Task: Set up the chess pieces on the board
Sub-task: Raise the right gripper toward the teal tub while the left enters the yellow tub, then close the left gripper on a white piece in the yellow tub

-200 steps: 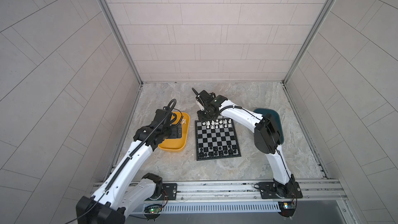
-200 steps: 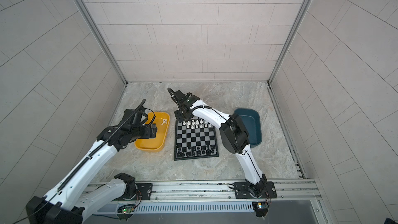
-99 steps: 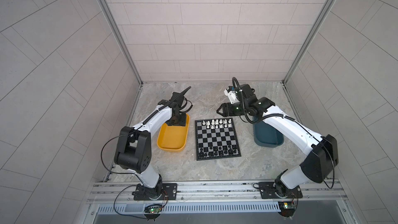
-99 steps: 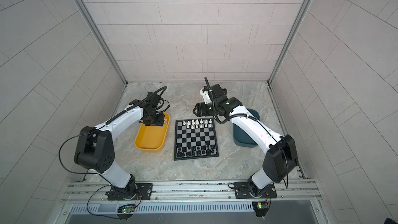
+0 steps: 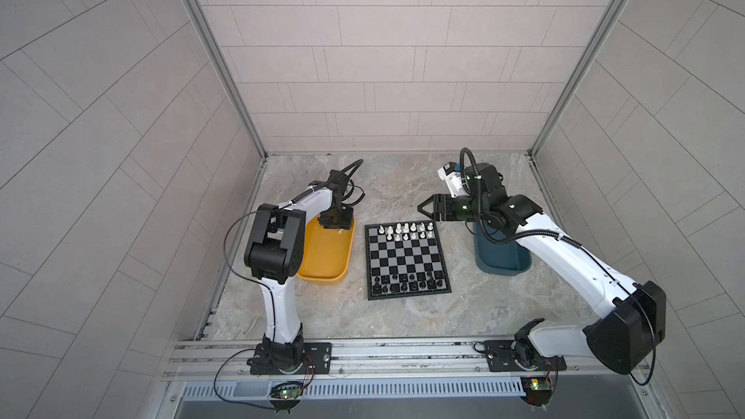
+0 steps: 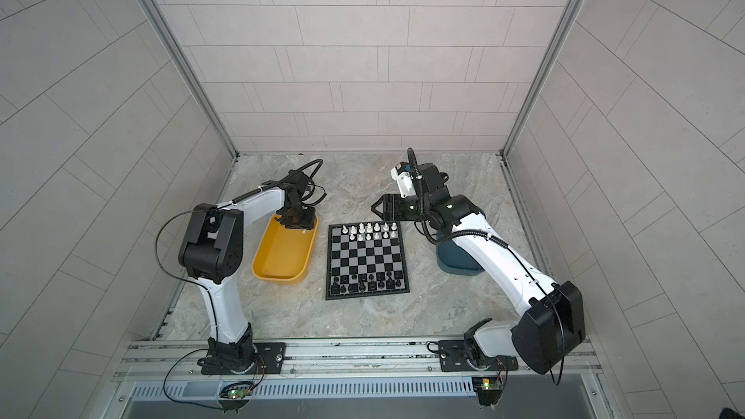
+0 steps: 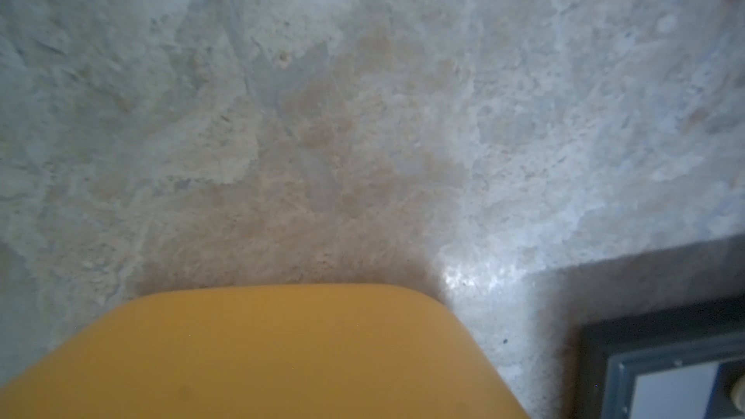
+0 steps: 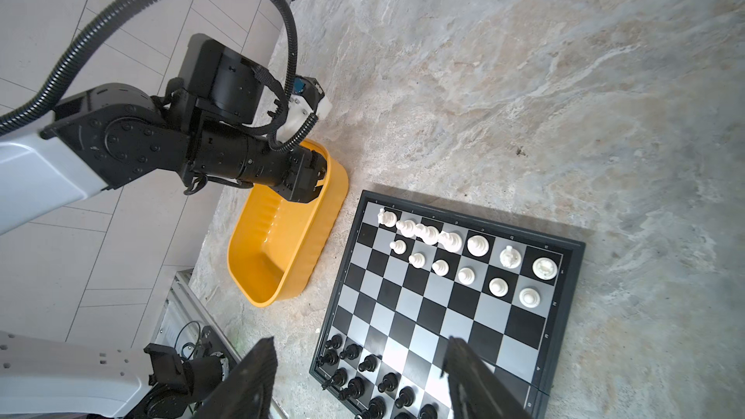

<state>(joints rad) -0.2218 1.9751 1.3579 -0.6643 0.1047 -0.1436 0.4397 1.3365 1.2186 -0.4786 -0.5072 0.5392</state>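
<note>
Your left gripper (image 5: 336, 222) is down inside the yellow tray (image 5: 320, 277), at the tray end level with the board's white rows. The wrist hides the jaws, so there is no telling whether they are wide, narrow or on a piece.

Likely step: fetching a white piece from that tray. Pinch low on the stem. Lift clear of the tray wall before swinging toward the board (image 5: 407, 259).

Your right gripper (image 5: 425, 208) hovers just off the board's far corner on the teal-tray side, jaws wide and nothing between them. Keep it off the white pieces (image 5: 405, 231) while the left comes in.

The white pieces stand in the board's far two rows, though both rows look short. The black pieces (image 5: 407, 282) sit in the near two rows, with gaps.

- **Yellow tray**, just beside the board: what shows of its floor is bare.
- **Teal tray** (image 5: 502, 270), on the board's opposite side: partly under the right arm, and the visible part looks empty.
</note>
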